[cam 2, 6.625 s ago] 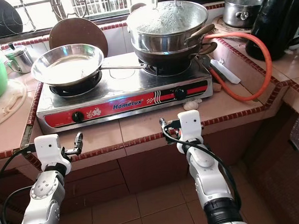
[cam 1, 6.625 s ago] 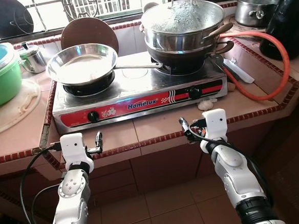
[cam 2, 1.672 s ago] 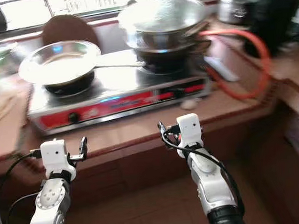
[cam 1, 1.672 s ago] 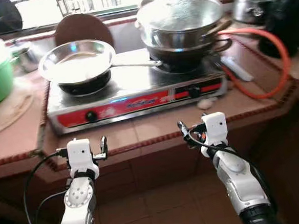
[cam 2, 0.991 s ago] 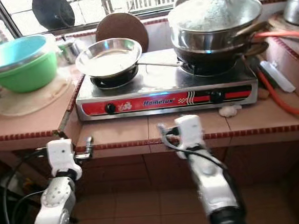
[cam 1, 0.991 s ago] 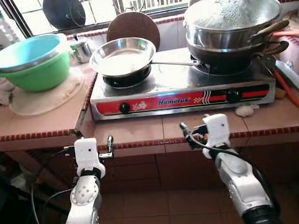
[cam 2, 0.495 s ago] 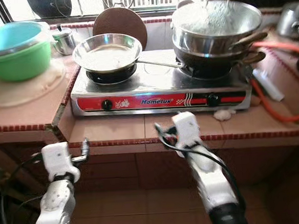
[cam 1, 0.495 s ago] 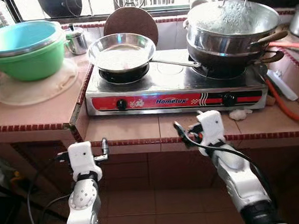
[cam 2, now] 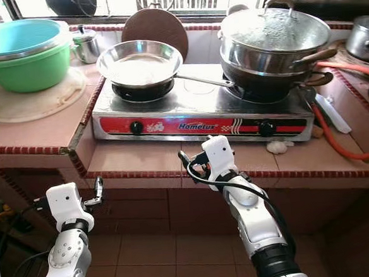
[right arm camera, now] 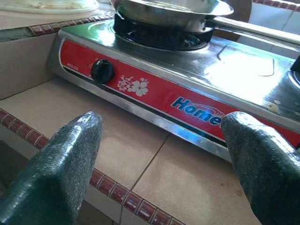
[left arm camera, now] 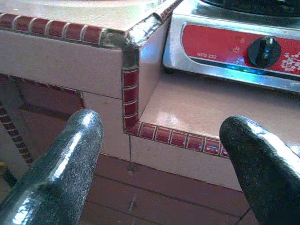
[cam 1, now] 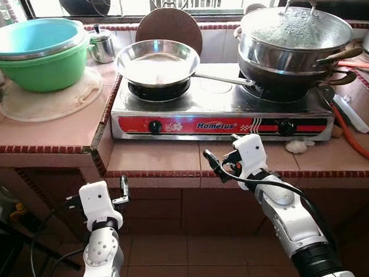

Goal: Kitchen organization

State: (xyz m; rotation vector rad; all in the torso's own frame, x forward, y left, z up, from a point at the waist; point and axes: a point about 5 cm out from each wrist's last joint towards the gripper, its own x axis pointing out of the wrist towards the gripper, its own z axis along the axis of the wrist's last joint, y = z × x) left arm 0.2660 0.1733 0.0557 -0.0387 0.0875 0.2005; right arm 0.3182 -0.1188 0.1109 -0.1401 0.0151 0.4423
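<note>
While both grippers' fingers (left (left arm camera: 70, 173), right (right arm camera: 65, 173)) spread apart, gas stove (cam 1: 221, 114) ahead, steel pan (cam 1: 157, 63) atop.

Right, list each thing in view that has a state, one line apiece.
Left end effector: open, empty, below the counter edge.
Right end effector: open, empty, facing the stove.
Shiny steel frying pan: empty, on the left burner.
Big steel pot: lidded, on the right burner.
Green plastic basin: upright, teal bowl nested inside.
</note>
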